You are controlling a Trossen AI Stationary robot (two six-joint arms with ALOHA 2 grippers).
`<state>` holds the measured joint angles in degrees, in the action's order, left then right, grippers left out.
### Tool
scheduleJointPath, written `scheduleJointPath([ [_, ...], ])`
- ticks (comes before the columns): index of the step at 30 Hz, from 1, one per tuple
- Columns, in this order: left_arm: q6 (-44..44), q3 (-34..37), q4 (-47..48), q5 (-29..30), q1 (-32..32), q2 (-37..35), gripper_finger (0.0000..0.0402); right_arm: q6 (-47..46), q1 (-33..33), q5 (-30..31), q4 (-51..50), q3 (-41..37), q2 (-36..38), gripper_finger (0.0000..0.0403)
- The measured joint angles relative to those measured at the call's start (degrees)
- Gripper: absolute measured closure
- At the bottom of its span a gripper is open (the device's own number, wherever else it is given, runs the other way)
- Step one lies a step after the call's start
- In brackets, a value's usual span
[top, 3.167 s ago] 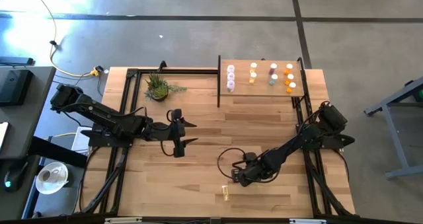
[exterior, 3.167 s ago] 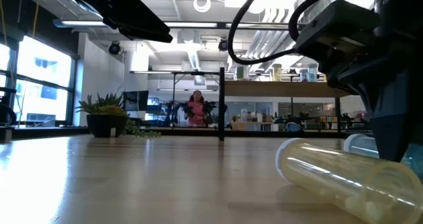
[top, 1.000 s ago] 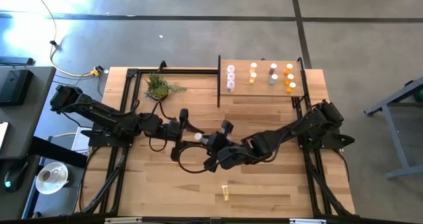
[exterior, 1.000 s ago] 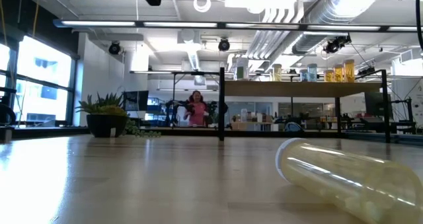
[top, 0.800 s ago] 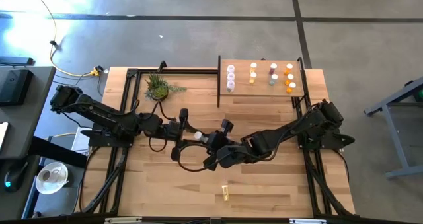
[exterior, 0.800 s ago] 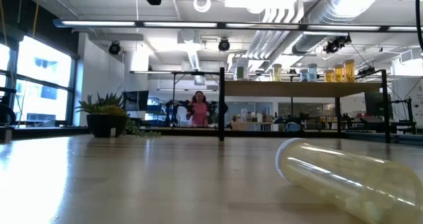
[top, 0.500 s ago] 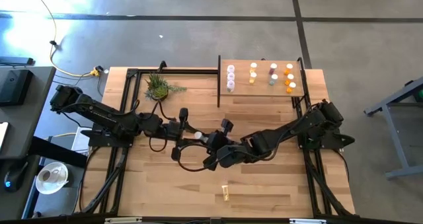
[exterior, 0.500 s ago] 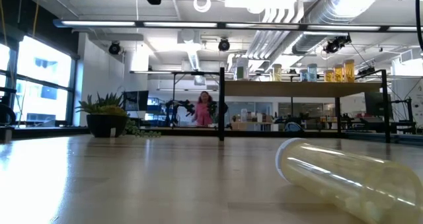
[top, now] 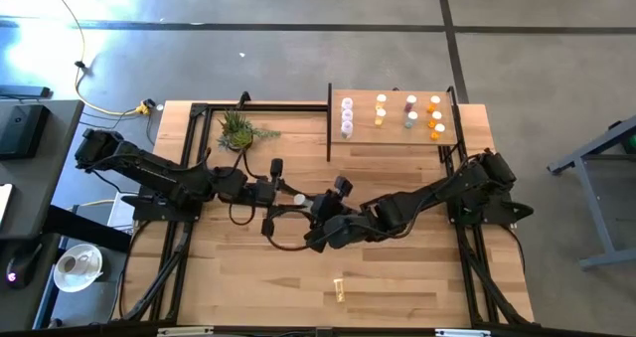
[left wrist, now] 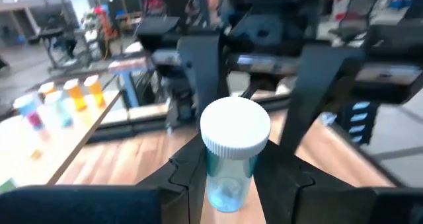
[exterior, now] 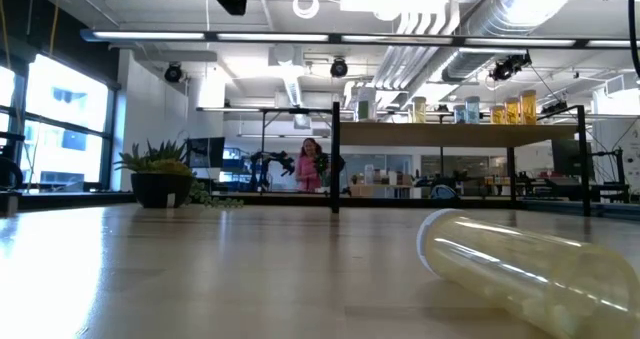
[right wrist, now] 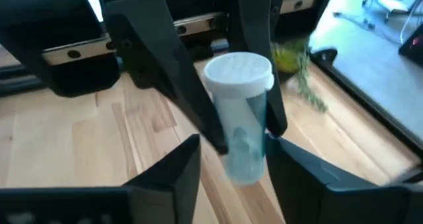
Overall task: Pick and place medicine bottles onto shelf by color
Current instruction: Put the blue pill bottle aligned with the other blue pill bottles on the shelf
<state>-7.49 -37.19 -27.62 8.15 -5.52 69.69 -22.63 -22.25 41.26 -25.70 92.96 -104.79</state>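
A pale blue bottle (left wrist: pixel 232 154) with a white cap is gripped between the fingers (left wrist: pixel 188 178) of the left gripper (top: pixel 286 200), above the middle of the table (top: pixel 258 287). In the left wrist view the fingers are pressed on both sides of its body, below the cap. The same bottle is seen in the right wrist view, where the fingers (right wrist: pixel 168 168) of the right gripper (right wrist: pixel 228 168) stand beside it. These fingers seem to be slightly parted from the glass, though contact on one side cannot be ruled out. In the high view the two grippers are met tip to tip around the bottle.

Nearer the table's front edge, well apart from both grippers, a yellow bottle (top: pixel 340 290) is lying on its side. Farther away, beyond the right gripper, the shelf (top: pixel 393 136) is seen with more bottles (top: pixel 408 113) standing upright in rows by colour. A plant (top: pixel 238 130) is placed beyond the left gripper.
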Motion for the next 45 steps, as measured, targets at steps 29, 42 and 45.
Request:
scheduleJointPath([
  [29, -0.13, 0.02, 21.24, -0.01, 10.16, 0.62, 0.0303, 14.24, 14.43, -22.57, -6.45, 0.04, 2.36, 0.0214],
  [42, -0.20, 0.07, 11.13, -0.14, 10.38, 6.25, 0.0303, 16.52, 18.66, -30.38, -4.75, 0.04, 2.29, 0.0215],
  [45, -0.24, 0.07, 9.97, -0.13, 10.45, 6.73, 0.0303, 16.50, 18.64, -30.38, -5.32, 0.04, 2.27, 0.0215],
])
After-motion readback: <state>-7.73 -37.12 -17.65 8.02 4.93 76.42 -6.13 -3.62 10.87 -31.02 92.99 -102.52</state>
